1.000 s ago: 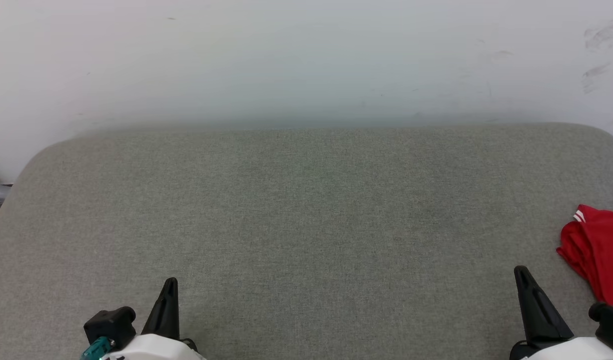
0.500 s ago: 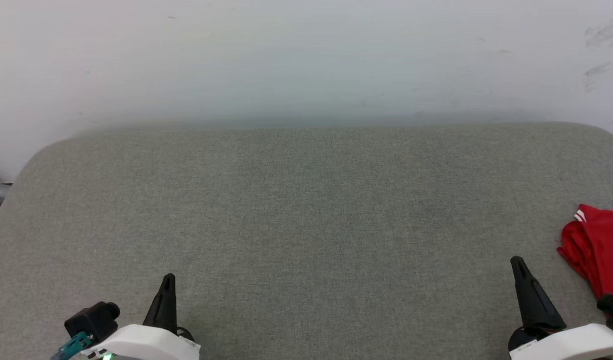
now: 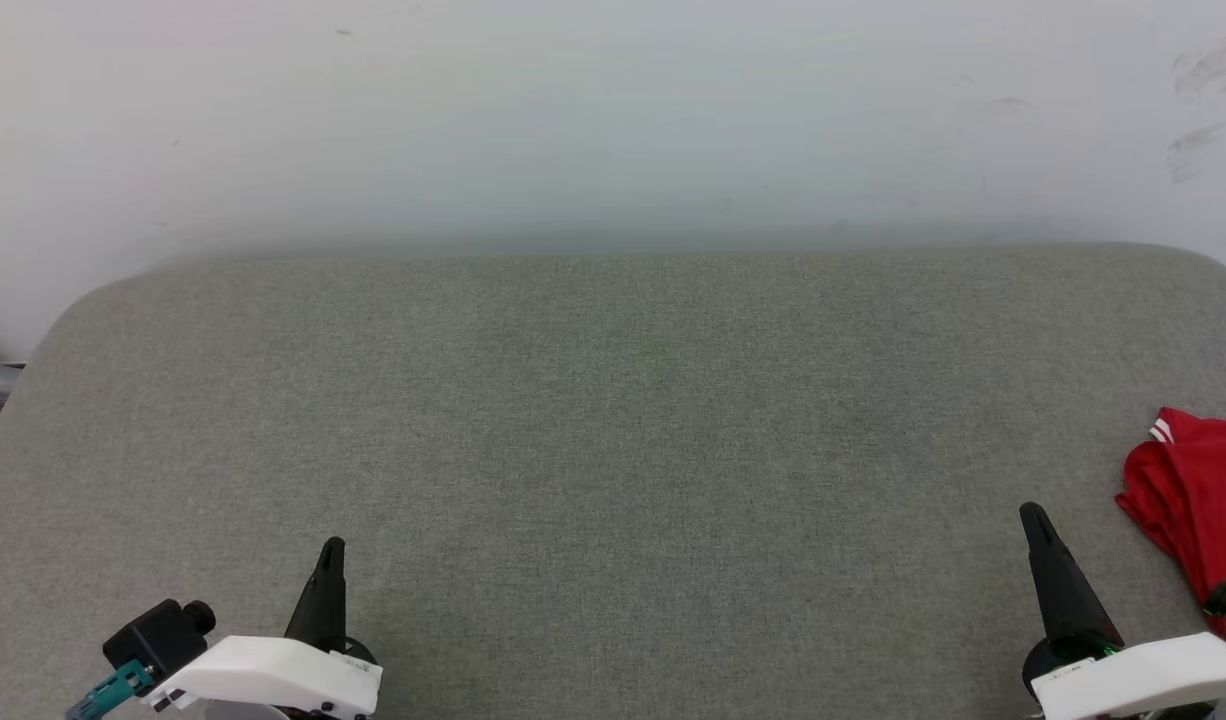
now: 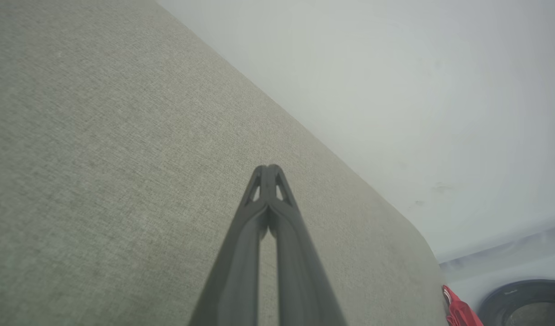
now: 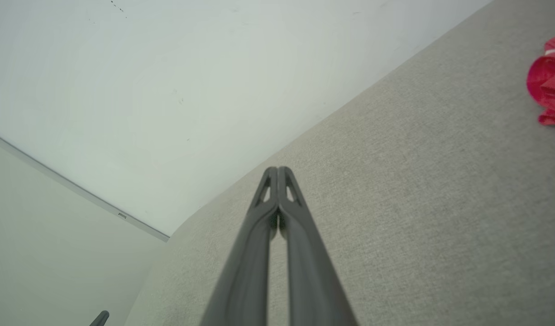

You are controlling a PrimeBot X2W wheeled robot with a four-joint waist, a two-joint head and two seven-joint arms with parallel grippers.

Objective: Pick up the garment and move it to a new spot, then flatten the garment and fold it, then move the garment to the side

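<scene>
While both arms sit low at the near edge of the head view, their wrists have rolled over the last second. The left gripper (image 3: pixel 330 560) has drifted a little to the left, its tip reaching slightly farther up the picture. The right gripper (image 3: pixel 1035 525) has stretched forward in the same way. Each pair of dark fingers is pressed tip to tip with nothing between them, as both wrist views confirm.

Just beyond the right gripper and to its right, clear of its fingers, lies the garment (image 3: pixel 1188 490). It is a bunched red mass with a bit of white striping at the right side of the grey padded surface (image 3: pixel 613 400), cut off by the picture's edge, and it has not shifted. Farther out, the surface meets the pale wall (image 3: pixel 613 120).

So only the empty arms have moved. I judge that the garment's place at the side fits either a heap waiting to be picked up or a bundle already set aside. Too little of it shows to tell which.
</scene>
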